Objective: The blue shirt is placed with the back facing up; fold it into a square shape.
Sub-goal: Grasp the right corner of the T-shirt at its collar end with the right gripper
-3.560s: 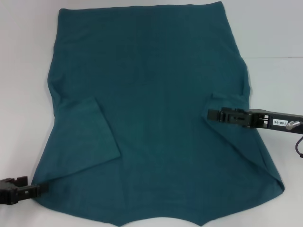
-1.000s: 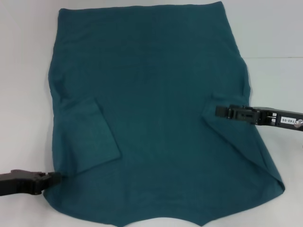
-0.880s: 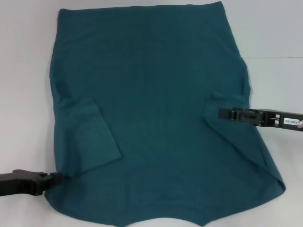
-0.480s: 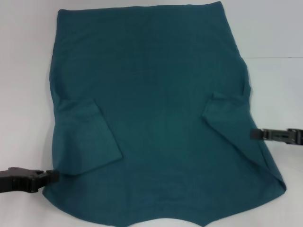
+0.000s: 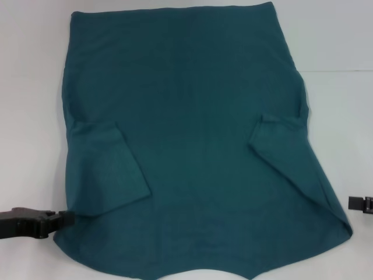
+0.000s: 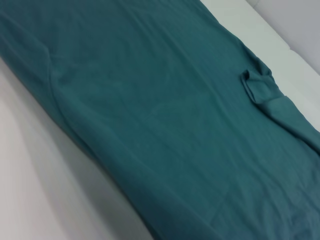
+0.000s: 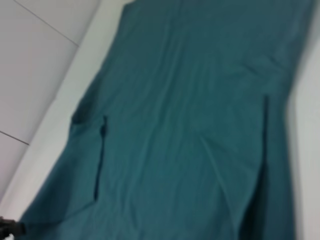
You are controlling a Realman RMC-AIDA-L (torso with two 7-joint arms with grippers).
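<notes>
Shirt [image 5: 192, 134] lies flat on the white table [image 5: 29, 87], back up, plain teal all over, filling most of the head view from 6 o'clock to 12 o'clock. Nearest the robot, the curved neckline edge sits at 6 o'clock, running off the frame.

Left gripper [image 5: 61, 219] comes in low at 8 o'clock, its tip right against the shirt's near left corner. It looks closed to a narrow point, but whether it has pinched the cloth or merely touches the edge cannot be told. Right gripper [image 5: 354, 203] shows only as a black tip at the frame edge at 4 o'clock, apart from the fabric, just beside the near right corner; how wide its fingers stand cannot be told either.

Further out, both sleeves are already folded inward over the back: the left sleeve [image 5: 111, 172] as a broad flap at 9 o'clock, the right sleeve [image 5: 280, 143] as a narrower flap at 3 o'clock. Beyond them the body runs smooth up to the straight hem [image 5: 175, 9] at 12 o'clock.

By this reckoning, the sleeve tucks are done, leaving a long panel. Still to come: folding the length over so near end meets far end, perhaps side folds too, before any square appears. Early going, roughly a third along.
</notes>
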